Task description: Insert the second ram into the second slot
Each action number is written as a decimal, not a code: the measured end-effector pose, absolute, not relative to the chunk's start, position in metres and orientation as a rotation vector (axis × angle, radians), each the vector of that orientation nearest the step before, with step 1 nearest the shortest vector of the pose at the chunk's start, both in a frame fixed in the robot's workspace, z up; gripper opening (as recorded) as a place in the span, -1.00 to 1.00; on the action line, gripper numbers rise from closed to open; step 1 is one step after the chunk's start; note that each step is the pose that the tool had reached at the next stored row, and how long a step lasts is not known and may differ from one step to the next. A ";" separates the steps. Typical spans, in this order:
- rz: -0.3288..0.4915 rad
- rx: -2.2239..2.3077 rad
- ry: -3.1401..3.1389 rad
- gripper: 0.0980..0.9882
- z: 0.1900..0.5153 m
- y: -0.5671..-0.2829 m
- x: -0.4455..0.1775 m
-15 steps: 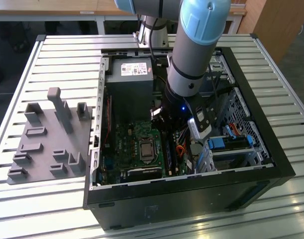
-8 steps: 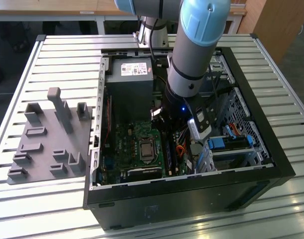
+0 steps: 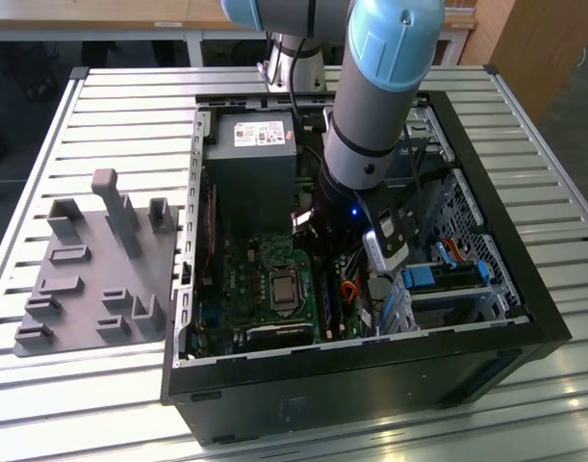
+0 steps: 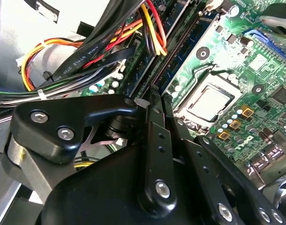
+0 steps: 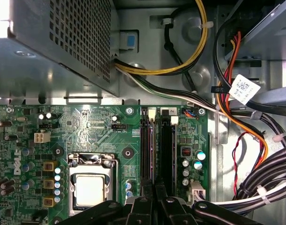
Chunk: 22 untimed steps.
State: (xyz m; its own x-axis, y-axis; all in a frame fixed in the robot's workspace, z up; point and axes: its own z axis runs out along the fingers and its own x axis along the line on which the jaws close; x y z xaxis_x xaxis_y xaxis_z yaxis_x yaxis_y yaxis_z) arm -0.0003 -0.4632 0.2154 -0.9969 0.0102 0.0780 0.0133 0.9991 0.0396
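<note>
Though edge-on (thin, dark), second ram [image 5: 149, 145]

Open computer case [image 3: 553, 318] on slatted table [image 3: 111, 106], grey fixture plate [image 3: 91, 279], green motherboard [image 5: 91, 126], power supply [image 3: 250, 164], cable bundle [image 4: 86, 51].

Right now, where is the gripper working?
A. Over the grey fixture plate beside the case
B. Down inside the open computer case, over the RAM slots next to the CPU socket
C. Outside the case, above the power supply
B: in the first wrist view the gripper sits directly over the RAM slots beside the CPU socket, inside the computer case.
</note>
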 end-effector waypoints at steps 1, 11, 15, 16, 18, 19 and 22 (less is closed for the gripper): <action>-0.061 -0.018 -3.063 -0.91 0.215 -0.463 0.000; -0.061 -0.018 -3.063 -0.91 0.217 -0.463 0.000; -0.061 -0.018 -3.059 -0.91 0.221 -0.463 0.000; -0.061 -0.018 -3.058 -0.91 0.222 -0.463 0.000; -0.062 -0.019 -3.056 -0.91 0.222 -0.463 0.000; -0.062 -0.020 -3.055 -0.91 0.222 -0.463 0.000; -0.061 -0.020 -3.054 -0.91 0.222 -0.463 0.000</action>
State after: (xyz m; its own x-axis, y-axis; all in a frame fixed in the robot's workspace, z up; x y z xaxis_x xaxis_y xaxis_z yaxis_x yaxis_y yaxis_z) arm -0.0002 -0.4632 0.2221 -0.9962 0.0113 0.0868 0.0148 0.9991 0.0395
